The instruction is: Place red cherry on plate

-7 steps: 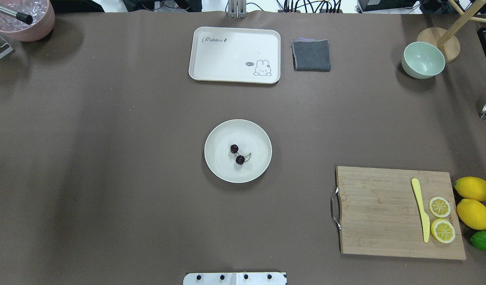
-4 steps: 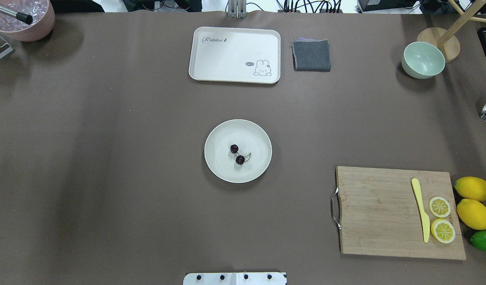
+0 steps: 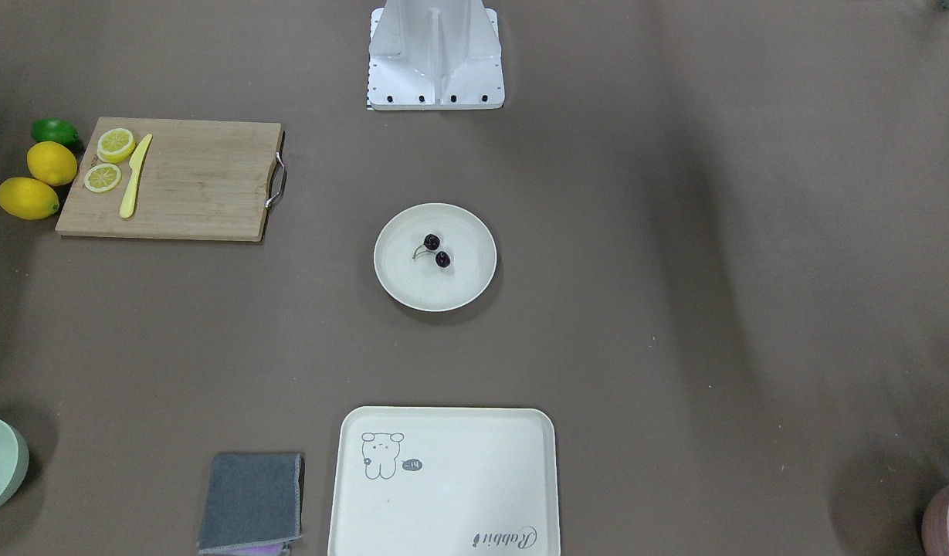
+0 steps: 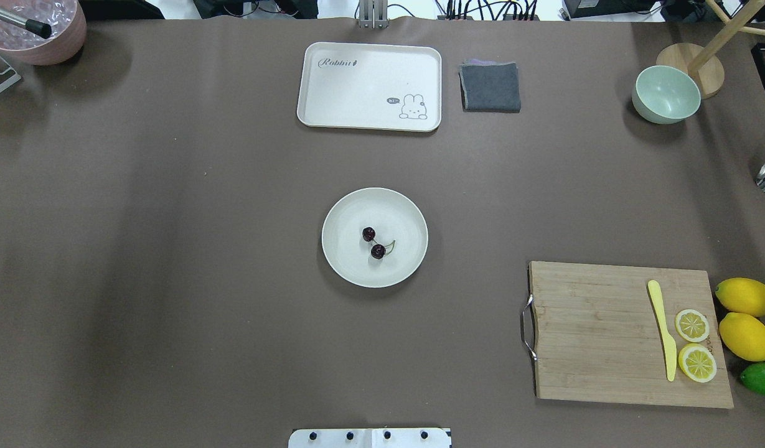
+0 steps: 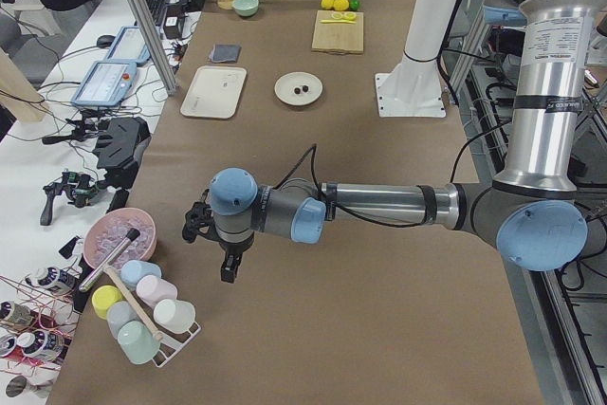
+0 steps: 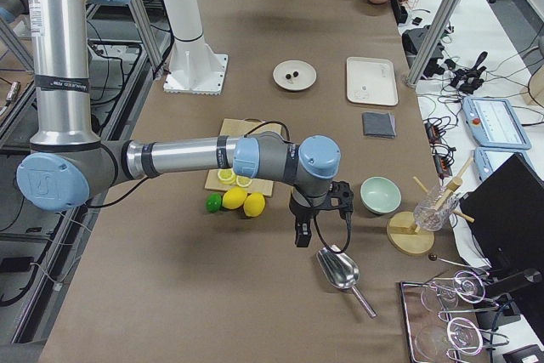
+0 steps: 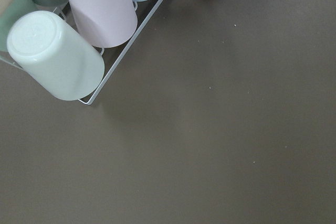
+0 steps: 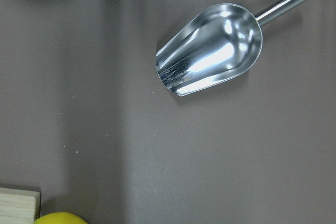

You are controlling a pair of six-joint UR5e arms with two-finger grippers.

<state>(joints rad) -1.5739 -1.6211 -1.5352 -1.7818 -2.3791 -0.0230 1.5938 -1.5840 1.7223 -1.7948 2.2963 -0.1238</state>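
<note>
You had the red cherry lying inside the plate, close to its middle, with both dark fruits resting on the dish and their thin stems meeting off to one side. The plate sat at the centre of the table, well apart from both arms. Your left gripper hung over bare cloth at the robot's left end of the table, near the wire rack of tipped cups and the pink bowl. It showed only in the side view, so you could not tell whether its fingers were spread or pressed together. The same held for your right gripper, which pointed down at the far right end, just beside the metal scoop and near the lemons and the pale green bowl; its finger state could not be read either. Beyond the plate lay the cream tray with a folded grey cloth just beside it. On the cutting board you had a yellow knife beside two lemon slices, with a lime off the board's edge
</note>
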